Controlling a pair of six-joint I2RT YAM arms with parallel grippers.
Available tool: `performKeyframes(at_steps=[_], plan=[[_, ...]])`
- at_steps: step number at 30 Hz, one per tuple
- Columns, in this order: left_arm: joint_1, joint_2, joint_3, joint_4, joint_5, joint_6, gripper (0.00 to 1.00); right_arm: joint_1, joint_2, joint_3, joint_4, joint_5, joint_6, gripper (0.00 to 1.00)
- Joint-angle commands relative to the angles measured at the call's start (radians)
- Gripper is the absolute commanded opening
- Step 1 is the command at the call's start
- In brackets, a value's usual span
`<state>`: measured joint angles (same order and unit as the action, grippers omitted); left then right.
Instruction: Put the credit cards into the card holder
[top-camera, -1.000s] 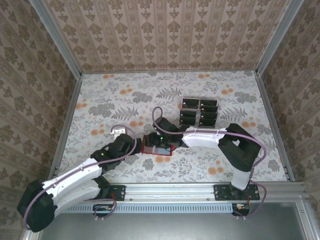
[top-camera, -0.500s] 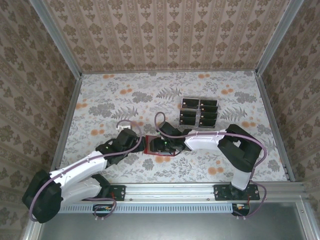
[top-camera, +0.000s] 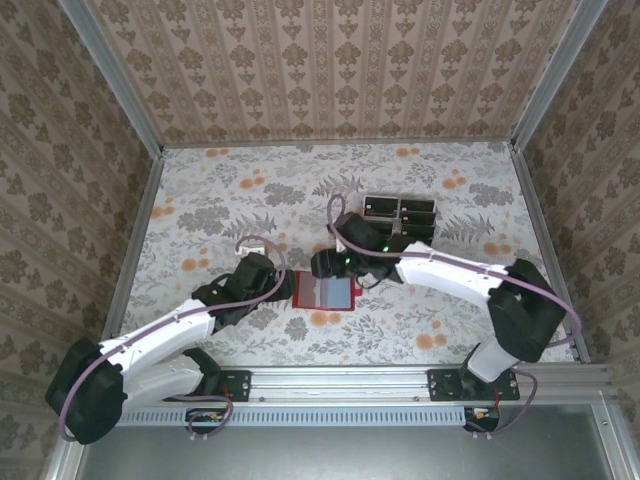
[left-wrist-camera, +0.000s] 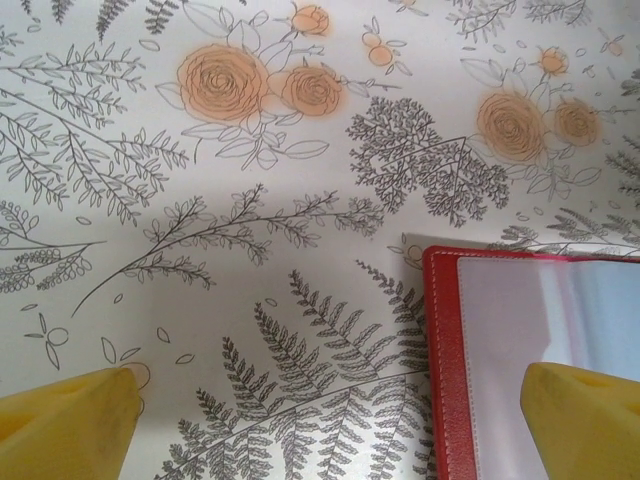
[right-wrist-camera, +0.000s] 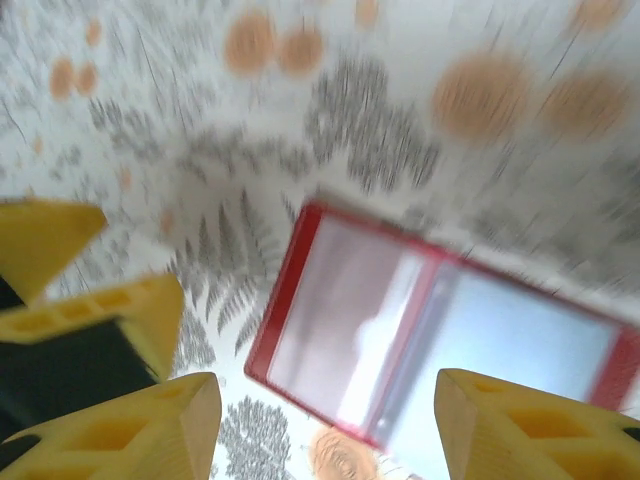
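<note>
The red card holder (top-camera: 326, 292) lies open and flat on the floral table, its clear pockets facing up. In the left wrist view its red left edge (left-wrist-camera: 446, 360) lies between my wide-open left gripper (left-wrist-camera: 330, 430) fingers, nearer the right one. My left gripper (top-camera: 284, 288) sits at the holder's left side. My right gripper (top-camera: 322, 264) hovers open just behind the holder (right-wrist-camera: 400, 330), with nothing between its fingers (right-wrist-camera: 130, 430). The black credit cards (top-camera: 401, 211) lie in rows at the back right, partly hidden by the right arm.
The table is floral paper (top-camera: 220, 200), boxed in by patterned walls and metal rails (top-camera: 140, 230). Yellow fingers of the left gripper (right-wrist-camera: 100, 310) show at the left of the blurred right wrist view, close to the holder's edge.
The right gripper has lifted off the card holder and drawn back toward the cards, leaving it open. The left gripper is still at the holder's left edge.
</note>
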<state>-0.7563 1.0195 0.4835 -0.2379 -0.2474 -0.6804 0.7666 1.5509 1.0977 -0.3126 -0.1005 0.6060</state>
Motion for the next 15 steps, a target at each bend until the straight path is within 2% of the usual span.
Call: performKeyframes(at_steps=[1,5,8,11,15], plan=[[0.005,0.010,0.036,0.002,-0.021,0.039,1.00,-0.051,-0.037,0.083,-0.199,0.206,-0.262,0.62],[0.005,0.036,0.052,0.020,-0.041,0.050,1.00,-0.105,0.030,0.162,-0.292,0.358,-0.514,0.63],[0.005,0.052,0.057,0.035,-0.061,0.040,1.00,-0.122,0.089,0.225,-0.347,0.421,-0.681,0.63],[0.005,0.069,0.066,0.043,-0.066,0.032,1.00,-0.127,0.161,0.309,-0.426,0.432,-0.802,0.61],[0.005,0.102,0.087,0.029,-0.046,0.029,1.00,-0.128,0.234,0.365,-0.468,0.457,-0.875,0.61]])
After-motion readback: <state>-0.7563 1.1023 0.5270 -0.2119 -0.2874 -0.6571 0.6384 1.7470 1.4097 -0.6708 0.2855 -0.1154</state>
